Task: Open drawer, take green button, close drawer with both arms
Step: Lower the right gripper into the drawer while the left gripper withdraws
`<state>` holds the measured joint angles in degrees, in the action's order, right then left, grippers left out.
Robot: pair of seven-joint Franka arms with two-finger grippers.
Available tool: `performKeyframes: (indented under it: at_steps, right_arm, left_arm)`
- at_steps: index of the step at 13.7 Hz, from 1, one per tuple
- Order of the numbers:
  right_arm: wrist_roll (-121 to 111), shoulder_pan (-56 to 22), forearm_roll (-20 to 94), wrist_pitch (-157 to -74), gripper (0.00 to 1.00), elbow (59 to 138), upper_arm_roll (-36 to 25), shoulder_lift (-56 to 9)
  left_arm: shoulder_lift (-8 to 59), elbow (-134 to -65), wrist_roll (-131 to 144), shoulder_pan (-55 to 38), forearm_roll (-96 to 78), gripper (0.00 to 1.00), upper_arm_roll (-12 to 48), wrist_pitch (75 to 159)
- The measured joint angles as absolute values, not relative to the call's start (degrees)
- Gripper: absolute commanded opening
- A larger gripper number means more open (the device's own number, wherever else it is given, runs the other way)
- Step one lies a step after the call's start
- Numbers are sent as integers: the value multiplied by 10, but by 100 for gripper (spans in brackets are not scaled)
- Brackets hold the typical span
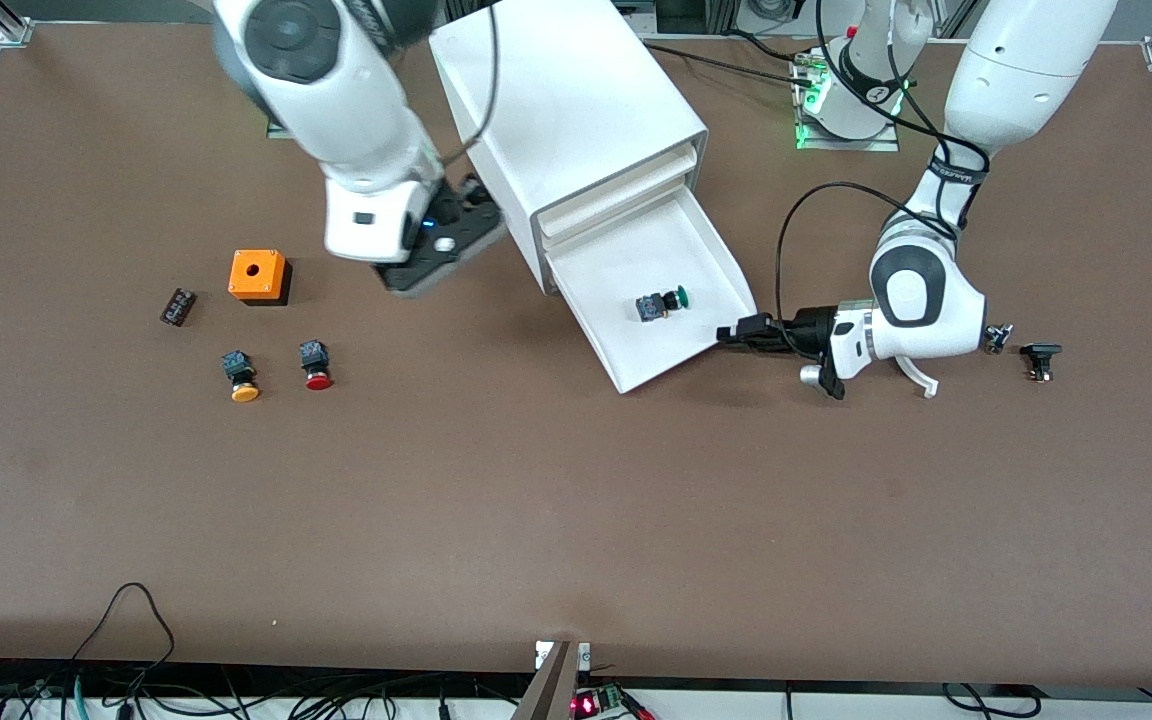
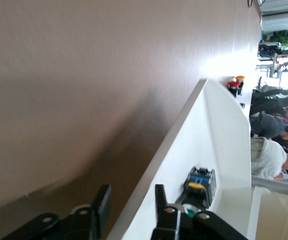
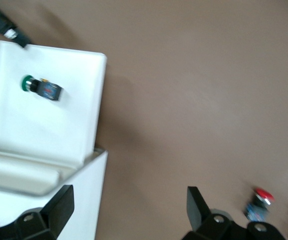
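No legible writing; left gripper (image 1: pixel 731 333) straddles drawer (image 1: pixel 636 370) rim (parted), right gripper (image 3: pixel 129 205) wide, empty.

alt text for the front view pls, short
The drawer stands pulled out of the white cabinet with the green button lying in it. The left gripper straddles its front corner, fingers open; the right gripper hangs open beside the cabinet.
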<state>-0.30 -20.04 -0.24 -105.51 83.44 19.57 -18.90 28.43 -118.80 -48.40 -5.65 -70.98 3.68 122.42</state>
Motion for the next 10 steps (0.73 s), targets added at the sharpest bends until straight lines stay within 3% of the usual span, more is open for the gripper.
performKeyframes:
  at_steps: [4, 10]
  right_arm:
    - [-67, -253, -2, -1099, 100, 780, 195, -271]
    - [-170, -342, -3, -1187, 100, 717, 195, -383]
  left_arm:
    - [200, -1185, -477, -38, -710, 100, 36, 1337]
    - [80, -1215, -478, 5, -652, 100, 33, 1353]
